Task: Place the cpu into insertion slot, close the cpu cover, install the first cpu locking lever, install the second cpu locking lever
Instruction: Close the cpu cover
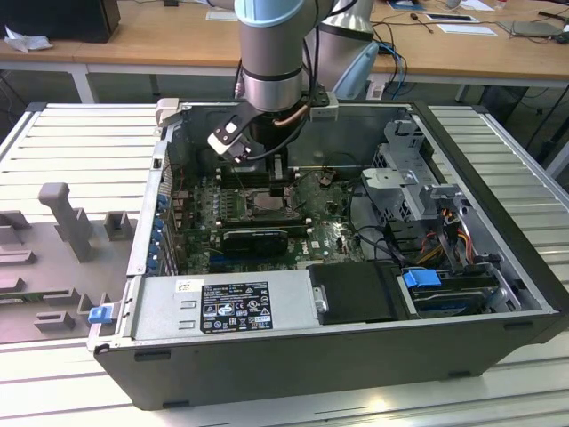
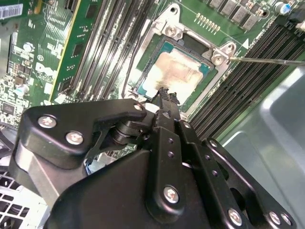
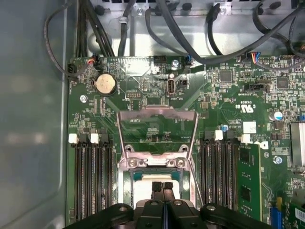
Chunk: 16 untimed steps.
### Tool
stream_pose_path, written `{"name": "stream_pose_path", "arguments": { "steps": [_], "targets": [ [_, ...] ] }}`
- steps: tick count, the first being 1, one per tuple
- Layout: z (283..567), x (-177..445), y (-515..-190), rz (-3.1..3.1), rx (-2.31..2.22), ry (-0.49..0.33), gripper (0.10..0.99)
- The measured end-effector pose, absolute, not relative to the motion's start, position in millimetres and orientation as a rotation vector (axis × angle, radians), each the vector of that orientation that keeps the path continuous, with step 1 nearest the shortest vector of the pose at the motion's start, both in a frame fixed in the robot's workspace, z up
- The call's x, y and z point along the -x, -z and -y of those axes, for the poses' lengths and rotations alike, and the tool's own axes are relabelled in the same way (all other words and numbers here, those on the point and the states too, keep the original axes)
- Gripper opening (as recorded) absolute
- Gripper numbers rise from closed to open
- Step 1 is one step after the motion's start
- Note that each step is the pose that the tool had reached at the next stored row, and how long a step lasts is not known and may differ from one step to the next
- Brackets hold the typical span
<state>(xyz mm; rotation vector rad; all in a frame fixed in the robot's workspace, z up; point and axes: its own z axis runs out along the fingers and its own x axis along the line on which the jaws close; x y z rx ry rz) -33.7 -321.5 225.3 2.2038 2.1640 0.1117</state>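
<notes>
from my remote seat i see the arm (image 1: 271, 53) reaching down into the open computer case (image 1: 356, 347), which lies on its side on the ribbed table (image 1: 80, 142). the gripper (image 1: 276, 189) hangs low over the green motherboard (image 1: 324, 236), right above the socket area.

in the second wrist view the gripper (image 2: 164, 94) has its two black fingers pressed together, with nothing between them. the tips sit over the near edge of the cpu (image 2: 180, 70); i cannot tell whether they touch it. the cpu lies flat inside the insertion slot (image 2: 159, 25), silvery top up, with a thin teal border around it and the silver rim outside that.

in the first wrist view the closed gripper (image 3: 163, 185) points at the same cpu (image 3: 142, 187), just beside the hinge end of the cpu cover (image 3: 157, 113). the cover is swung open, away from the slot, and i see the board through its square window. a thin locking lever (image 2: 267, 61) juts out from one socket corner, clear of the cover. long black memory slots (image 3: 90, 176) flank the socket on both sides, and a coin battery (image 3: 105, 84) sits beyond the raised cover.
</notes>
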Motion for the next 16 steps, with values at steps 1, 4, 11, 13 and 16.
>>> {"name": "stream_pose_path", "arguments": {
  "steps": [1, 4, 11, 13, 16],
  "targets": [
    [321.5, 33.6, -225.3, -2.164, -2.204, -0.112, 0.106],
    [321.4, 33.6, -228.6, -2.164, -2.204, -0.112, 0.106],
    [321.3, 31.0, -229.6, -2.164, -2.204, -0.112, 0.106],
    [321.3, 30.9, -229.9, -2.164, -2.204, -0.112, 0.106],
    [321.4, 28.1, -230.1, -2.164, -2.204, -0.112, 0.106]
  ]
}}
